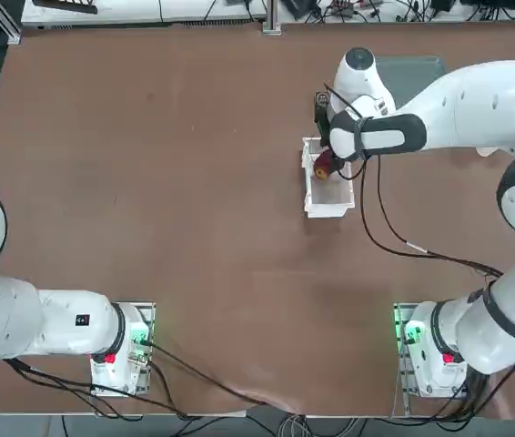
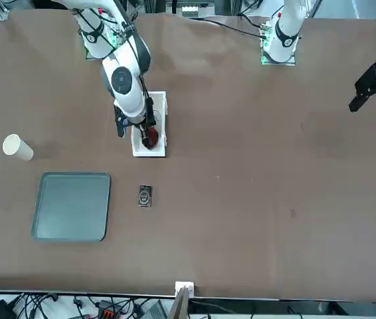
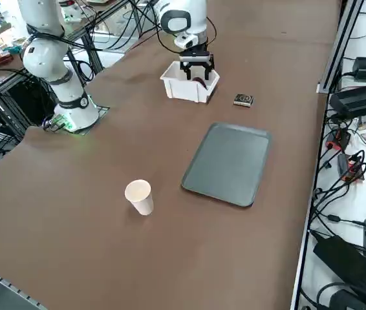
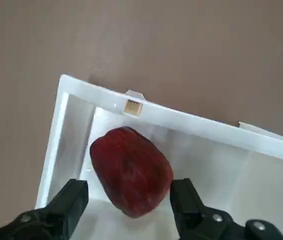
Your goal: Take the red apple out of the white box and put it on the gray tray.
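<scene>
While the right gripper (image 4: 129, 197) hangs over the white box (image 4: 221, 137), fingers (image 4: 74, 197) wide astride red apple (image 4: 131, 172), brown table (image 1: 148, 182).

Readable text: none in any view.
White box (image 4: 146, 114): small tan sticker on the rim, print too small to read.
Small dark object (image 2: 145, 196) on the table near the gray tray (image 2: 72, 206): pale marking on top, illegible.
Parked left arm (image 1: 82, 320): tiny mark on a black patch, not legible.
</scene>
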Robot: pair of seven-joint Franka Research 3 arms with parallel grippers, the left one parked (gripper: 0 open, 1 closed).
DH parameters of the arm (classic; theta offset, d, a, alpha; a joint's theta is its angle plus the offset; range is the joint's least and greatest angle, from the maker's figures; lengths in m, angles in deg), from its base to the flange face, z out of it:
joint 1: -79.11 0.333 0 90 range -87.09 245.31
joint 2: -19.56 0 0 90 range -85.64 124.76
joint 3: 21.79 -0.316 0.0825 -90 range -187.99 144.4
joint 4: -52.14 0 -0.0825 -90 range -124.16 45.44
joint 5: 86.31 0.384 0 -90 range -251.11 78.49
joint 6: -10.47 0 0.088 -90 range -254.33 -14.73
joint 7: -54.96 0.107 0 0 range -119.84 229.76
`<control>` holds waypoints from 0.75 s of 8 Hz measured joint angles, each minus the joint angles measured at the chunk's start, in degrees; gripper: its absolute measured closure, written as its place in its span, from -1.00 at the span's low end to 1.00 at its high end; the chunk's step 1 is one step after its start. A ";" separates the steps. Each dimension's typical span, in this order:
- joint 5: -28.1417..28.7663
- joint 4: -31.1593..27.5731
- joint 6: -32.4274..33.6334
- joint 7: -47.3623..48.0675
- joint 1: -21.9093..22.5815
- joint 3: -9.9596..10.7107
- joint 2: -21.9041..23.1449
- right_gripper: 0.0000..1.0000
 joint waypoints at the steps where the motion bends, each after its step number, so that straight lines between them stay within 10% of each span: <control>1: 0.00 0.00 -0.54 0.00 0.11 0.00 -0.66 -1.00; 6: 0.00 -0.02 -0.98 0.01 0.15 0.03 -1.41 -1.00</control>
